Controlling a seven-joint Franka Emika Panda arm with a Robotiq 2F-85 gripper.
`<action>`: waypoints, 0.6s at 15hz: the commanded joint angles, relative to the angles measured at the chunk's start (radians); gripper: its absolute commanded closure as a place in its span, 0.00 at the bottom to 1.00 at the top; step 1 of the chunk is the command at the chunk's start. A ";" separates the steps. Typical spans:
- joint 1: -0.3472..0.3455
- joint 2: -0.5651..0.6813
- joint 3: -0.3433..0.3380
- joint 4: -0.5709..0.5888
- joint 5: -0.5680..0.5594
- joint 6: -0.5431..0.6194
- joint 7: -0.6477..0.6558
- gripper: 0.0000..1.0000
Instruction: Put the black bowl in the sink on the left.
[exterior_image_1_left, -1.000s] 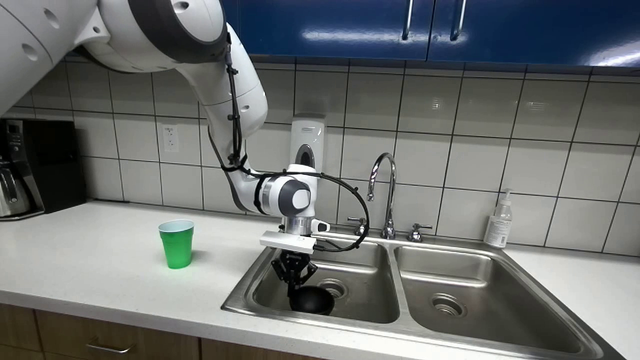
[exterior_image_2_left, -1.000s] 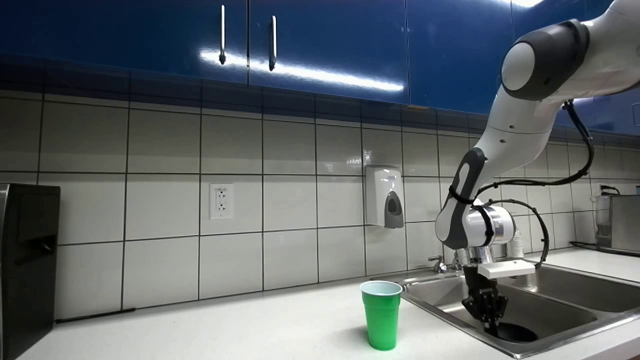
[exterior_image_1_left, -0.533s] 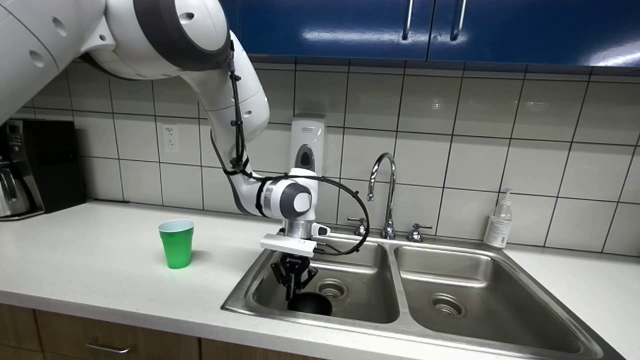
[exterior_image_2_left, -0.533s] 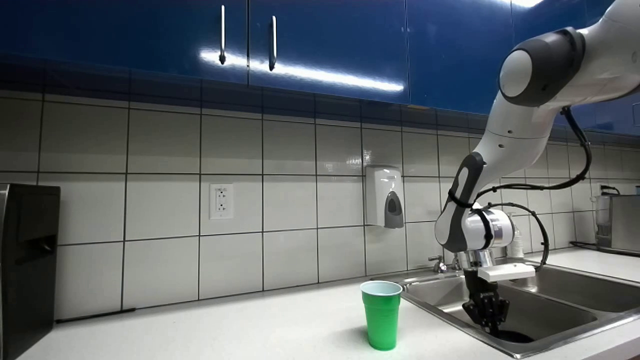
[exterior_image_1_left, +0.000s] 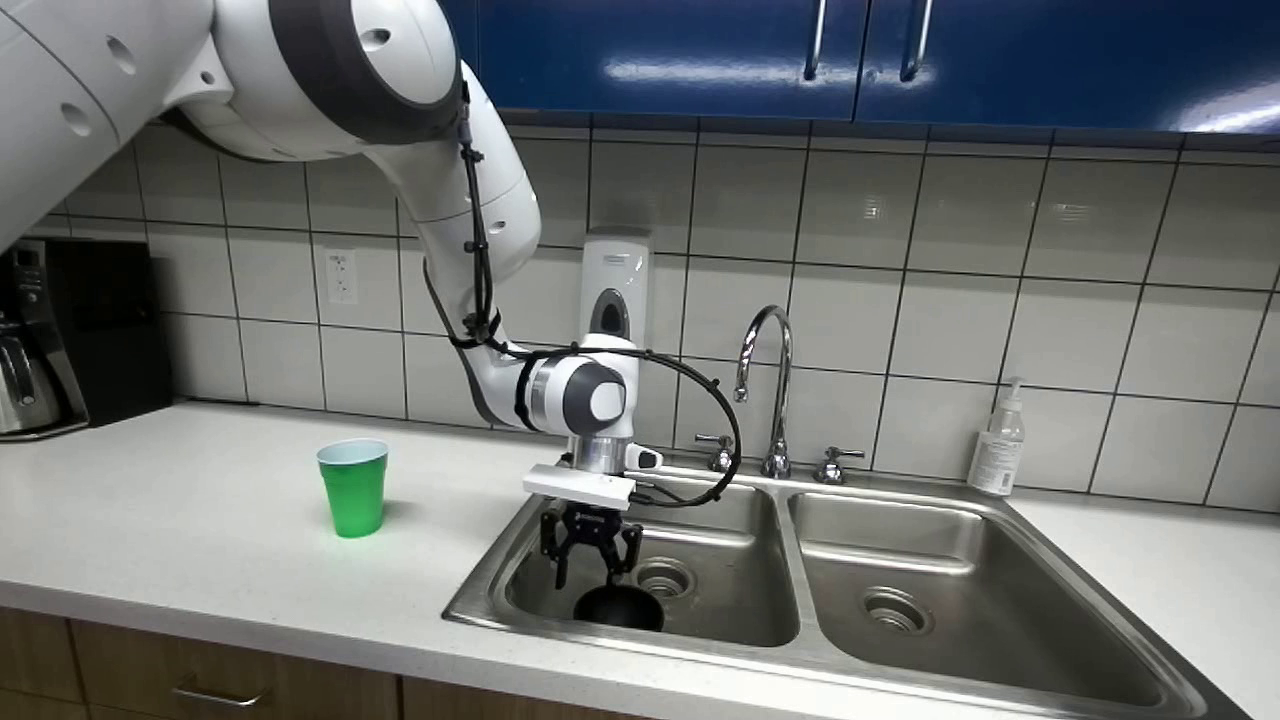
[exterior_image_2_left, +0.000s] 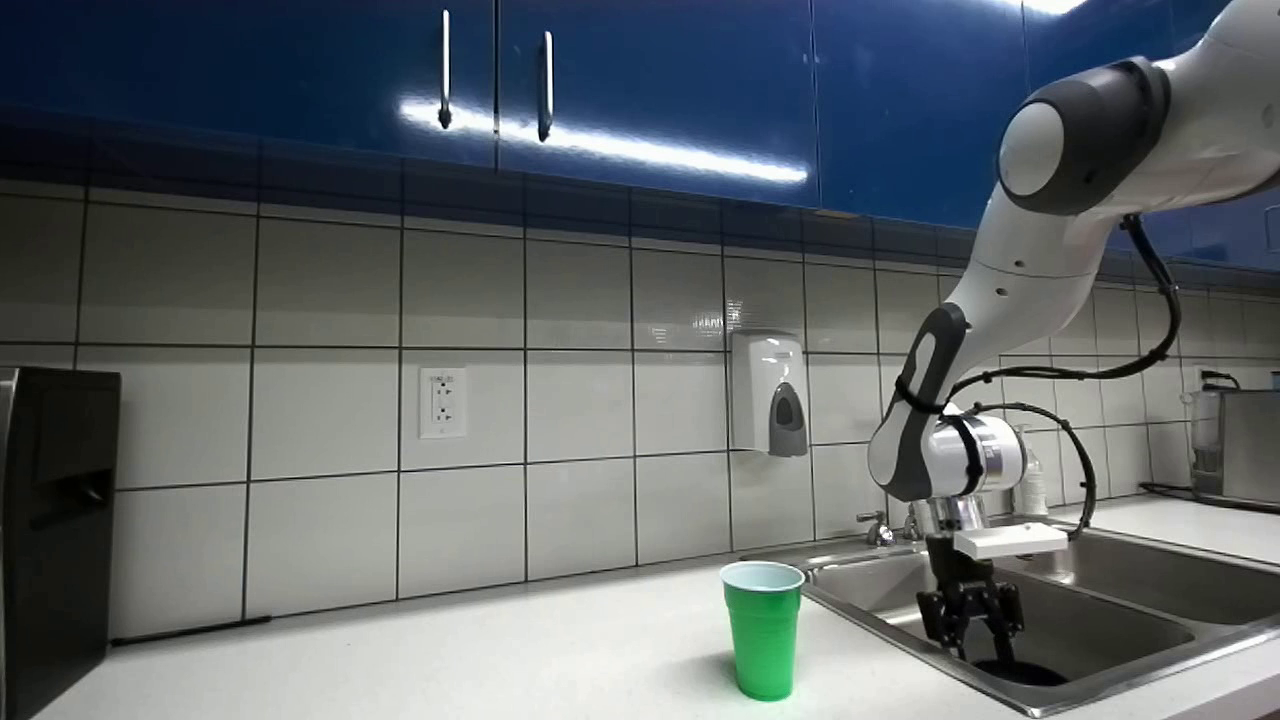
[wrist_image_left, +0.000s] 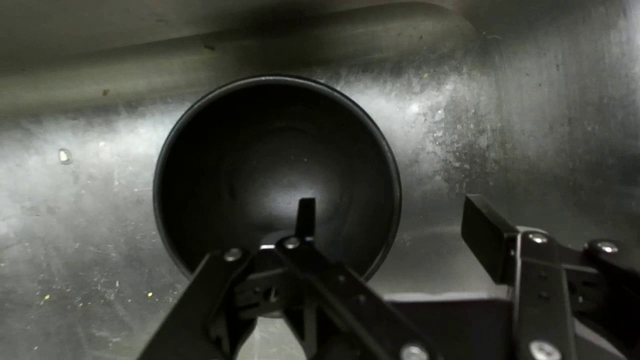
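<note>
The black bowl (exterior_image_1_left: 618, 607) rests upright on the floor of the left sink basin (exterior_image_1_left: 730, 610), close to its front wall. In the wrist view the bowl (wrist_image_left: 270, 145) is seen from above, with nothing inside except reflections. My gripper (exterior_image_1_left: 586, 582) is open and points down just over the bowl's rim. In the wrist view one of its fingers (wrist_image_left: 306, 215) hangs over the bowl's inside, while the opposite finger stands outside the rim over bare steel. A wide gap separates the two. An exterior view shows the bowl (exterior_image_2_left: 1020, 673) partly hidden by the basin edge.
A green cup (exterior_image_1_left: 354, 490) stands on the counter left of the sink. Behind the basins rises the faucet (exterior_image_1_left: 783, 400). The second basin (exterior_image_1_left: 960, 600) lies to the right, with a soap bottle (exterior_image_1_left: 998, 450) beyond it. A wall dispenser (exterior_image_1_left: 615, 285) hangs behind the arm.
The arm came down slightly with the bowl, which settled in the basin. Then the fingers, shut on the rim before, spread apart and let it go.
</note>
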 joint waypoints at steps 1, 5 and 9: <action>-0.024 0.003 0.019 0.033 0.013 -0.037 0.014 0.00; -0.025 -0.009 0.020 0.036 0.014 -0.028 0.015 0.00; -0.021 -0.035 0.020 0.029 0.010 -0.007 0.010 0.00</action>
